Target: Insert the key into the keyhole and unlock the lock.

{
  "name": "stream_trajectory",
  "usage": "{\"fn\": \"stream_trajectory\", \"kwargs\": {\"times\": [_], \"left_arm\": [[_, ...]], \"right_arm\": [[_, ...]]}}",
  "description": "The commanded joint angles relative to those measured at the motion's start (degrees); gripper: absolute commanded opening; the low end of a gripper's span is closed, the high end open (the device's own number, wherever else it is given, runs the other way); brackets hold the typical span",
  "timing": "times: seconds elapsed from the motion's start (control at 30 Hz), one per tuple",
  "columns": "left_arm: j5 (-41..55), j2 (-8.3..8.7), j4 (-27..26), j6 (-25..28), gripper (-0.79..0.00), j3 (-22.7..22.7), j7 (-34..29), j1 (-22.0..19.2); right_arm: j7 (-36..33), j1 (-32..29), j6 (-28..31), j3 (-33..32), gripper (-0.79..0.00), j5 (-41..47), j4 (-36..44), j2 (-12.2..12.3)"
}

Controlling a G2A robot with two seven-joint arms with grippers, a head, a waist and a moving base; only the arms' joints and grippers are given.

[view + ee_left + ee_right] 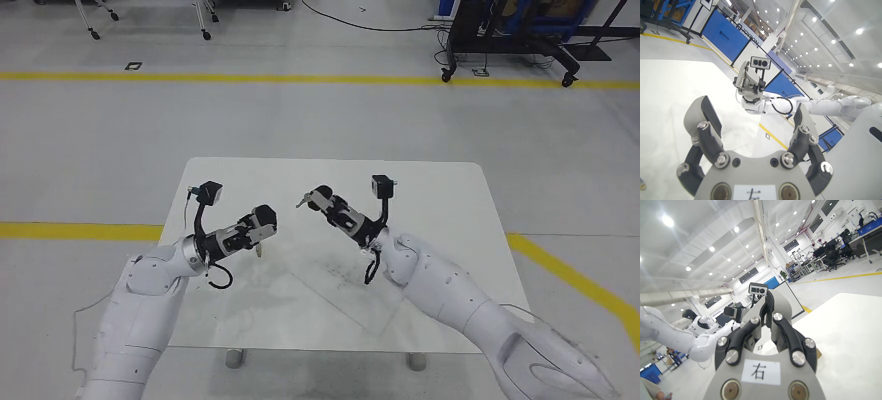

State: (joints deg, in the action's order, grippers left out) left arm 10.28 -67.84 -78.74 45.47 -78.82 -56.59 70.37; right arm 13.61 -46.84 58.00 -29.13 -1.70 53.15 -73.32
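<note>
- The left fingers are standing wide apart with nothing between them, hovering over the left half of the tabletop.
- The right fingers are pressing together on a thin metal key, held up over the middle of the tabletop. They are facing the left fingers, near them but not touching.
- The white tabletop is carrying the lock and a sheet.
- A clear sheet is lying flat on the tabletop toward the robot's side, partly beneath the right forearm.
- A small brass-coloured thing, seemingly the lock, is sitting on the tabletop just beside the left fingers, on the side nearer the robot. It is too small to tell which way its keyhole is facing.
- The key is sticking out past the right fingertips toward the left arm, well clear of the lock.
</note>
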Motion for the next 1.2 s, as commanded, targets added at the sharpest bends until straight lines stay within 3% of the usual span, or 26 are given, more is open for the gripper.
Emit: {"fn": "stream_trajectory", "kwargs": {"times": [0.0, 0.03, 0.1, 0.43, 0.67, 0.87, 0.97, 1.0, 1.17], "left_arm": [[-1.35, -0.07, -0.4, -0.41, -0.228, 1.23, 0.71, -0.08], [-1.99, -0.09, -0.48, -0.71, -0.394, 1.73, 1.05, -0.22], [-2.83, -0.14, -0.58, -1.37, -0.44, 2.56, 2.04, -0.45], [-0.4, 0.23, 0.16, -2.26, -0.406, 3.44, 4.03, -0.66], [-0.42, 0.57, 0.77, -4.29, -0.443, 3.6, 4.93, -1.16], [-0.94, 0.78, 0.66, -5.07, -0.56, 4.21, 5.34, -1.45], [-1.72, 0.89, 0.79, -5.85, -0.699, 4.4, 5.89, -1.66], [-1.97, 0.91, 0.76, -6.12, -0.785, 4.51, 6.15, -1.71], [-3.12, 1.05, 0.69, -6.63, -0.785, 4.83, 7.33, -1.8]], "right_arm": [[-5.93, 0.14, 0.0, -0.22, -0.785, 7.3, 0.32, -0.18], [-8.51, 0.23, 0.0, -0.47, -0.785, 9.36, 0.21, -0.29], [-13.71, 0.27, 0.0, -0.76, -0.785, 12.57, -0.05, -0.66], [-29.55, -0.09, 0.0, -4.46, -0.785, 20.52, -3.99, -3.72], [-38.07, -0.51, 0.0, -7.29, -0.785, 23.59, -6.43, -5.85], [-42.52, -0.93, 0.0, -10.58, -0.785, 24.59, -7.96, -7.27], [-44.42, -1.27, 0.0, -12.15, -0.785, 24.77, -8.54, -7.9], [-45.11, -1.4, 0.0, -12.63, -0.785, 24.8, -8.66, -8.1], [-47.3, -1.92, 0.0, -15.15, -0.785, 23.62, -9.59, -8.94]]}}
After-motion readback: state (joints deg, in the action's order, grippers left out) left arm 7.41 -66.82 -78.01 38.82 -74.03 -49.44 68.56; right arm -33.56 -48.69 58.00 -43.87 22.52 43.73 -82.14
